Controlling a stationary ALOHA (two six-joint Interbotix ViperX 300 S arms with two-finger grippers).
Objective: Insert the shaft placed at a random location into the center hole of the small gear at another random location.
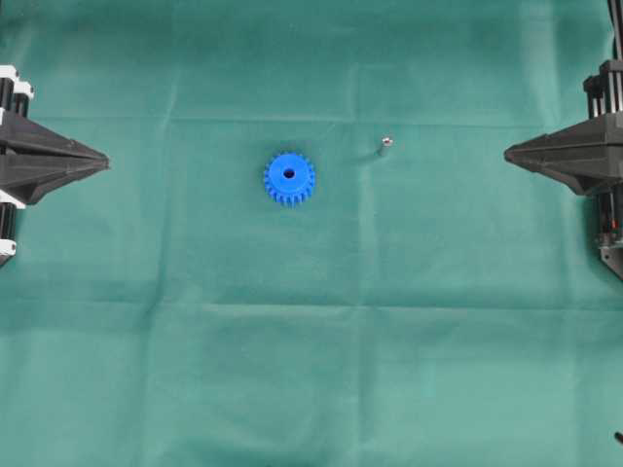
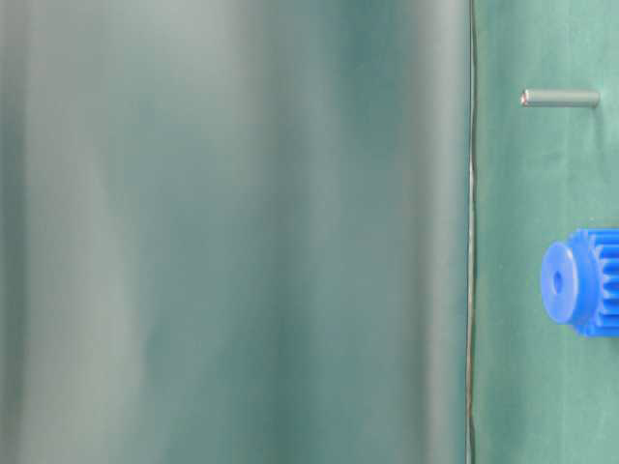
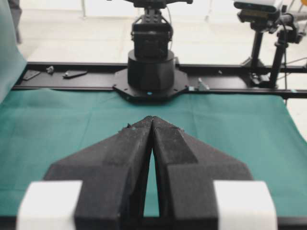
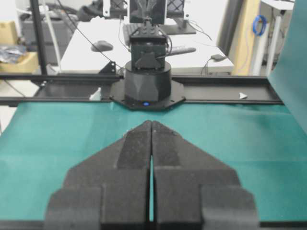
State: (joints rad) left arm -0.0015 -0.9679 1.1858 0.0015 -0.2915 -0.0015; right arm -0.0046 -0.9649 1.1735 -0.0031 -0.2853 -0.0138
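Small gear [image 1: 289,178] lies flat on the green cloth [image 1: 311,370], center hole [image 1: 288,174] upward. Shaft [image 1: 384,148] stands apart, right of the gear. Left gripper [image 1: 103,162] and right gripper [image 1: 510,153] flank the gear, fingertips pressed together, holding nothing.

We see the work surface covered by a dark green cloth [image 1: 311,370] marked with fold creases. A black rail [image 4: 230,93] borders its far edge in both wrist views. Beyond it in the right wrist view stands a white desk [image 4: 96,52] carrying a mouse [image 4: 101,46] and a keyboard [image 4: 180,49]. The left wrist view shows a pale floor [image 3: 86,38] and a black camera stand [image 3: 256,38]. The table-level view is mostly blurred, possibly a hanging green cloth [image 2: 232,232].
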